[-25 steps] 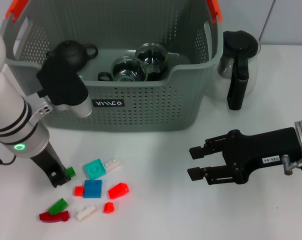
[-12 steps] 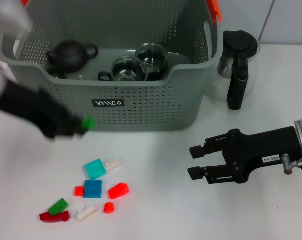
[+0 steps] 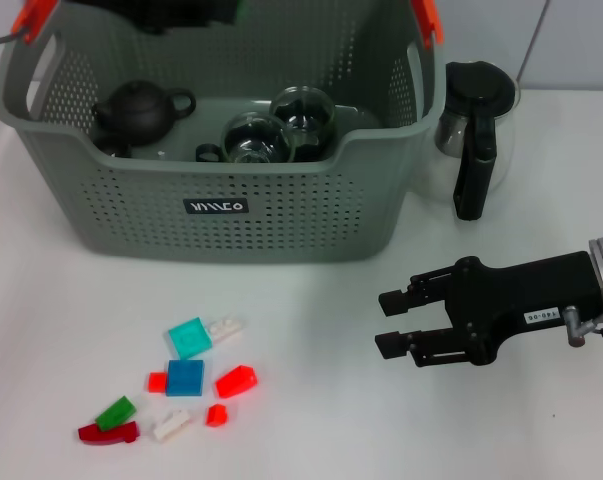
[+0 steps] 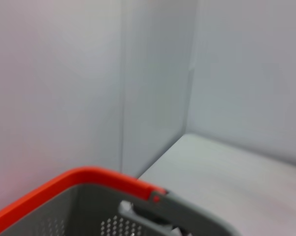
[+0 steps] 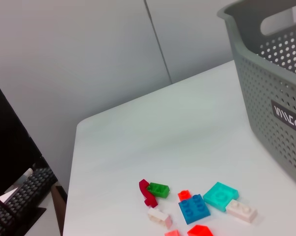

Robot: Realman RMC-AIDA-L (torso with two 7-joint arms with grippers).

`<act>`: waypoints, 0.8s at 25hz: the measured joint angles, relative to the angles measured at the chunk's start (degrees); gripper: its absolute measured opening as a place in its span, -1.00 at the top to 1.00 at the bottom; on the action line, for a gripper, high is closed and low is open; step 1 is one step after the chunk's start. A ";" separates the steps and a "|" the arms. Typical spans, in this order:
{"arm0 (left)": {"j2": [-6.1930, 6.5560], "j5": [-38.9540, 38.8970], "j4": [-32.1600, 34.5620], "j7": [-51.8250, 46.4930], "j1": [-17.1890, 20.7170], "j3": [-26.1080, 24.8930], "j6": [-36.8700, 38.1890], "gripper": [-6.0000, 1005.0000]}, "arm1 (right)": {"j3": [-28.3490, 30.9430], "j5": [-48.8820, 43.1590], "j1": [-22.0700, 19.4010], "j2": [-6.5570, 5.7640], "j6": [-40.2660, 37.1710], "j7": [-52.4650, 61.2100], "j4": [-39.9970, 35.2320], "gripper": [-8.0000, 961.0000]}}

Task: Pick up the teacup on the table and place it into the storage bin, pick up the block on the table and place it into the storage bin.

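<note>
While the storage bin (image 3: 231,215) sits at the worktop's (image 3: 311,330) far side, I see my left pincer (image 3: 181,12) has risen from beside the blocks (image 3: 186,378) to above its rear; grip unclear. Right pincer (image 3: 391,322) hovers spread, unmoved.

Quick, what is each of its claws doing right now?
Left gripper: above the storage bin; fingers cannot be told.
Right gripper: open, holding nothing.

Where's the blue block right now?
Head view: the blue block lies on the table's left front, in the loose cluster, between the teal block and the small white block.
</note>
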 joint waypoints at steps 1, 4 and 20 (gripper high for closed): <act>0.09 1.40 -1.11 -0.09 -0.88 0.78 -1.26 0.49 | 0.00 0.01 0.03 -0.01 -0.01 0.00 0.00 -0.19; 0.27 8.92 -8.78 -0.68 -5.74 4.44 -7.40 0.47 | 0.00 -0.03 0.14 -0.01 0.01 0.05 0.01 -0.19; -1.49 33.81 -35.05 -7.46 -16.93 15.48 -27.34 0.39 | 0.00 0.01 0.23 -0.01 -0.19 -0.14 -0.02 -0.19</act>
